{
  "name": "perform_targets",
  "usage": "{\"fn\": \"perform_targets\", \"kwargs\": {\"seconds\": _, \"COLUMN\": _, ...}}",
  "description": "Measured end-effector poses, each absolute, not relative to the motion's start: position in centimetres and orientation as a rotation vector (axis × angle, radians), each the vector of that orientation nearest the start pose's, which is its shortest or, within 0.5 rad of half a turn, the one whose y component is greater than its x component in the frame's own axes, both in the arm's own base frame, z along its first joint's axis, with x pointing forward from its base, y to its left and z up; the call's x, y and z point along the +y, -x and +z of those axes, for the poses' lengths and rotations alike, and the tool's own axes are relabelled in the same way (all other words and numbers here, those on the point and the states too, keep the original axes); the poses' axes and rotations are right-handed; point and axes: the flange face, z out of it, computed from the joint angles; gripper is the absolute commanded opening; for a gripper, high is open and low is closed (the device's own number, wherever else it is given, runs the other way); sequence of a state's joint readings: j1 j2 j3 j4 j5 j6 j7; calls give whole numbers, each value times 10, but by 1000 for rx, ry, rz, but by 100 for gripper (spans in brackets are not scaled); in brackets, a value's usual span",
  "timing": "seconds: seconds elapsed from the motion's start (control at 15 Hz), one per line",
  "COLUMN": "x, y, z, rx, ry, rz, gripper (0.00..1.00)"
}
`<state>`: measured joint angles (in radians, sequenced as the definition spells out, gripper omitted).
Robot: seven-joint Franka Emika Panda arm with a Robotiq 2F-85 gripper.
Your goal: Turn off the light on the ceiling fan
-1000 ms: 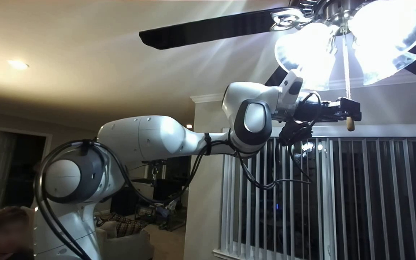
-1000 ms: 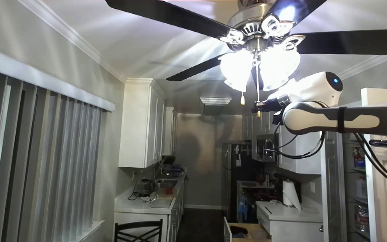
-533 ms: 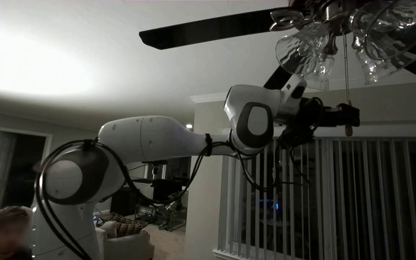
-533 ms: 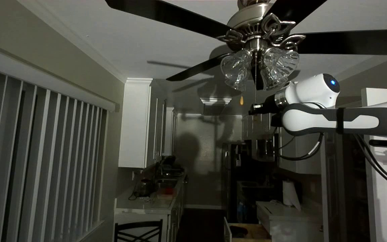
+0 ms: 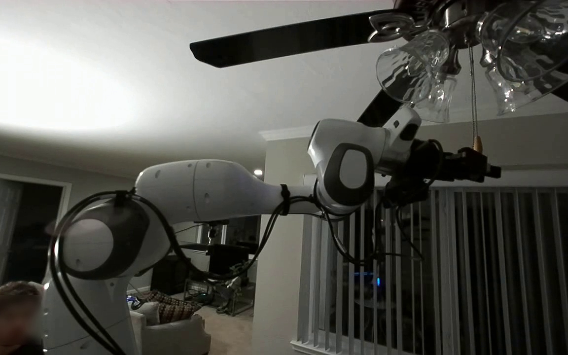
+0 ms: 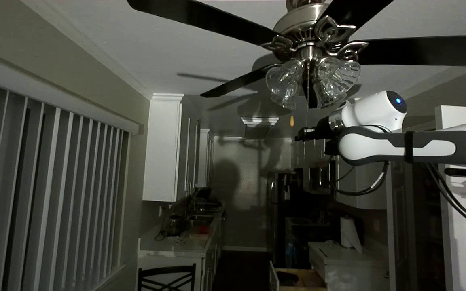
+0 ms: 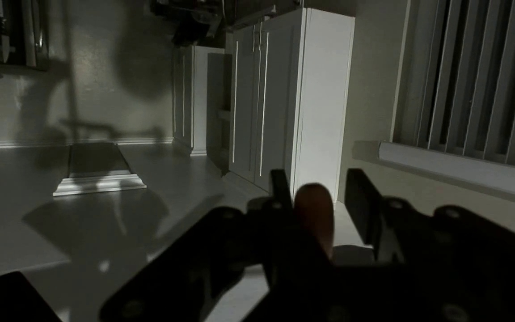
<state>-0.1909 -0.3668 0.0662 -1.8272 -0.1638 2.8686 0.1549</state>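
Note:
The light [image 5: 412,61] is a cluster of clear bell-shaped glass shades, unlit in both exterior views [image 6: 336,79]. It hangs under the ceiling fan, whose dark blades [image 6: 423,50] spread from a metal hub. A thin pull chain [image 5: 473,98] hangs from the light fitting. Its brown knob [image 5: 478,143] shows just above my gripper [image 5: 486,167]; its lower part is hidden there. In the wrist view my gripper [image 7: 319,185] is open, with a finger on each side of the knob [image 7: 314,205]. The knob is close to the left finger; I cannot tell whether they touch.
Another pull chain with a yellowish knob [image 6: 292,121] hangs near my gripper. A fan blade [image 5: 289,39] extends above the arm. Vertical blinds [image 5: 520,256] cover the window behind. A white cabinet [image 6: 164,149] stands further back. A person [image 5: 10,315] is at the lower left.
The light was brightly lit a second ago and is dark in the later frames. My gripper has moved down and its fingers have parted. The knob has risen relative to the gripper.

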Motion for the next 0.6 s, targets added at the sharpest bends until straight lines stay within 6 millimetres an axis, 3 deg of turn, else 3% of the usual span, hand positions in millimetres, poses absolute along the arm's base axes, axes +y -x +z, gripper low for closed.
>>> {"fn": "perform_targets", "kwargs": {"seconds": 0.33, "x": -43, "y": -467, "z": 822, "rx": 183, "ry": 2657, "rz": -1976, "gripper": 98}}
{"fn": "perform_targets", "kwargs": {"seconds": 0.6, "x": -55, "y": -476, "z": 788, "rx": 191, "ry": 2908, "rz": -1753, "gripper": 100}}
